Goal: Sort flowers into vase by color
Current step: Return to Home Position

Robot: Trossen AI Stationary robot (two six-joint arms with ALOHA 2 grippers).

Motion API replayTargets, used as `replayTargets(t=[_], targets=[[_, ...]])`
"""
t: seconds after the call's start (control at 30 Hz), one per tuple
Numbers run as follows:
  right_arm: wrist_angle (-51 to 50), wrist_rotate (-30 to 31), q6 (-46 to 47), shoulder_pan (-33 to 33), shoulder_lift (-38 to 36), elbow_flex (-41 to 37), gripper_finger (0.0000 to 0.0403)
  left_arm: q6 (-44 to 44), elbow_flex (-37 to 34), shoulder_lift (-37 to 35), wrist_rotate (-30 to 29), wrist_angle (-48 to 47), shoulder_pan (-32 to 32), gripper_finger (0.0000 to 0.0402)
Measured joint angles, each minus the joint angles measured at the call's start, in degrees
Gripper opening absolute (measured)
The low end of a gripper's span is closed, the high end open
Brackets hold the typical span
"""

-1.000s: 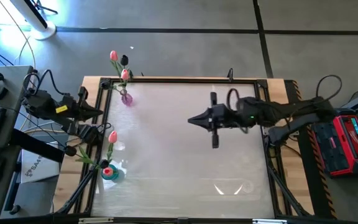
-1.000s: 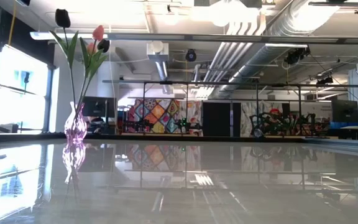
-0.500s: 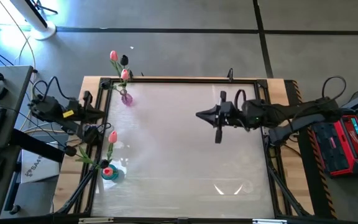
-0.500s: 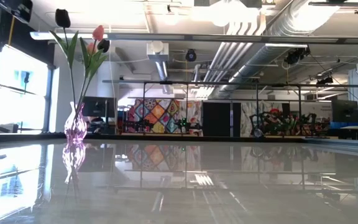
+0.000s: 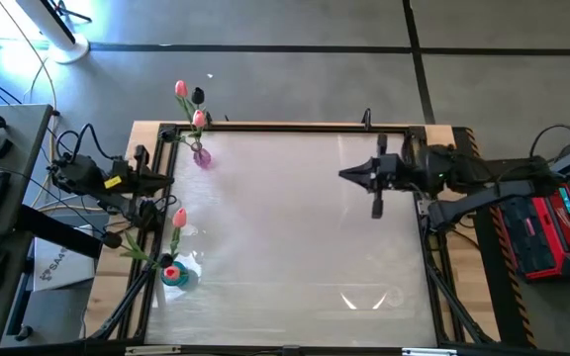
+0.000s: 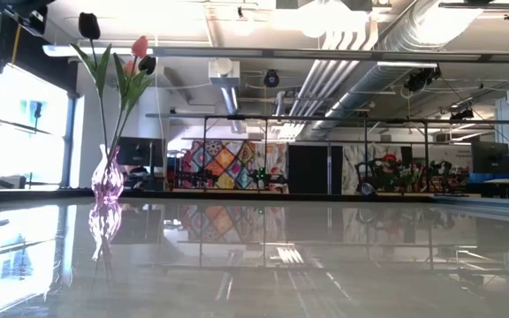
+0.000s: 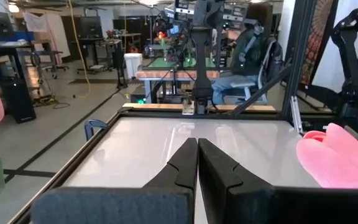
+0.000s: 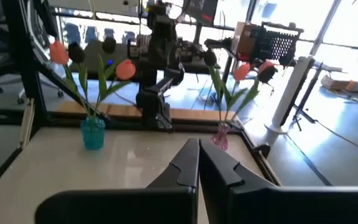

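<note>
Along the left edge of the table [image 5: 285,237], at the corner farthest from the low camera, a purple glass vase [image 5: 202,156] stood upright. It held several flowers [image 5: 199,119], pink heads and dark, nearly black heads together. Their long thin green stems rose well above the vase and the pointed leaves fanned outward. Along the same table edge, close to the opposite corner, a blue glass vase [image 5: 174,276] also stood upright. The right wrist view showed two pink-orange heads and two dark heads in this vase, on similar green stems with broad leaves. Each vase therefore contained both colours, and all flowers in view stood in one of the two vases. The left gripper [image 5: 166,179] was positioned at the table's left edge, between the two vases, with its fingers pressed together and nothing held. The right gripper [image 5: 344,175] was positioned above the right half of the table, pointing toward the table's centre, with its fingers likewise closed together and empty.
</note>
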Motion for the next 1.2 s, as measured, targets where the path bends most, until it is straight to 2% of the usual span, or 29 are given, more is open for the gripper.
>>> replayTargets(t=[0.1,0.17,0.43,0.6,0.83,0.97,1.2], targets=[[-1.6,-0.1,0.1,-0.7,-2.7,-0.9,0.0,0.1,0.1,0.0,-0.2,0.2,0.0,0.0],[0.5,0.0,0.1,-1.3,-5.6,-4.6,0.0,0.1,0.1,0.0,-0.3,0.2,0.0,0.0],[26.9,0.4,8.7,-3.1,-19.0,-29.0,0.0,0.0,-0.4,0.0,-1.1,0.9,0.0,0.0],[33.1,0.4,13.3,-3.1,-22.1,-38.0,0.0,0.0,-3.7,0.0,-1.7,4.7,0.0,0.0],[33.5,-0.8,12.7,-3.1,-24.0,-41.6,0.0,0.0,-4.9,0.0,-1.8,7.3,0.0,0.0],[32.8,-0.7,11.9,-3.1,-25.1,-42.2,0.0,-3.8,-5.5,0.2,-1.6,8.8,0.0,0.0],[32.4,-2.3,11.9,-3.1,-24.9,-42.2,0.0,-2.5,-14.7,0.4,0.4,20.5,0.0,0.0]])
